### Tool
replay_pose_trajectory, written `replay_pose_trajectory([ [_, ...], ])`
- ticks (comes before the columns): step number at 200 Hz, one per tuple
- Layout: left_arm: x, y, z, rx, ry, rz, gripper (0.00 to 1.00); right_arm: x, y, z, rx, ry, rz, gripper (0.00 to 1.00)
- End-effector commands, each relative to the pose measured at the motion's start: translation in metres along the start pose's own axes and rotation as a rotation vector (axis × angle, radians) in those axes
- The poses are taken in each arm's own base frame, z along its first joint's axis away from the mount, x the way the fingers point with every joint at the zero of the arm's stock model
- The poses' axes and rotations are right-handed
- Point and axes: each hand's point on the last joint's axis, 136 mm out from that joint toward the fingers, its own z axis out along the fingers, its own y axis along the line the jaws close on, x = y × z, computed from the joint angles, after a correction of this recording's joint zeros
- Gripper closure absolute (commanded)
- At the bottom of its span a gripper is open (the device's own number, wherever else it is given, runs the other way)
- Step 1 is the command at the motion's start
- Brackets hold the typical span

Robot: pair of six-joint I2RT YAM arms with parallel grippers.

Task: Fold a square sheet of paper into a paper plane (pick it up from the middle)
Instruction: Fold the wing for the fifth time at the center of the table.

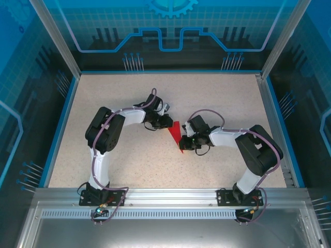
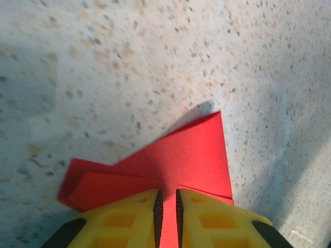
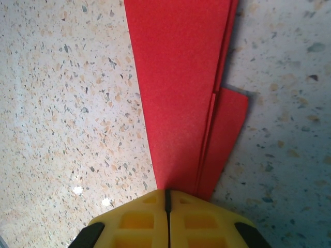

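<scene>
A speckled beige table sits inside blue printed walls with an aluminium rail along the bottom of the top view.

Just right of the middle of that view lies the red paper, already folded into a narrow wedge. It is broad at its upper end and tapers to a point at the lower right. Its long axis runs top to bottom in the frame, leaning slightly right as it descends.

The left gripper meets the wedge at its upper left edge. In the left wrist view its 2 yellow fingers stand a sliver apart with a red strip between them, so they are not yet nipped on the paper. The sheet fans up and to the right of them, and a folded flap lies at the lower left.

The right gripper touches the wedge from the right, lower down. In the right wrist view its fingers are pressed together. The paper's narrow end runs straight into their seam, so it looks pinched there. A 2nd layer peeks out at the right.

The paper lies between the 2 grippers, and neither arm is nearer. I judge the next crease will turn on the 2 grips working along that long axis.
</scene>
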Motion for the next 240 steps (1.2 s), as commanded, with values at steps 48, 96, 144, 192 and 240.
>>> replay_pose_trajectory([
  [48, -0.036, 0.067, -0.003, -0.200, -0.057, -0.092, 0.79, 0.070, -0.055, 0.010, 0.177, 0.221, 0.108, 0.95],
  [96, -0.051, 0.073, -0.021, -0.236, -0.111, -0.107, 0.79, 0.069, -0.056, 0.009, 0.178, 0.219, 0.113, 0.95],
  [144, -0.063, 0.046, -0.046, -0.189, -0.176, -0.068, 0.79, 0.065, -0.051, 0.010, 0.151, 0.209, 0.112, 0.95],
  [192, -0.029, 0.000, -0.072, -0.080, -0.239, -0.036, 0.79, 0.059, -0.044, 0.009, 0.126, 0.189, 0.106, 0.95],
  [240, 0.034, -0.040, -0.030, 0.019, -0.116, -0.015, 0.83, 0.061, -0.046, 0.009, 0.129, 0.192, 0.110, 0.95],
])
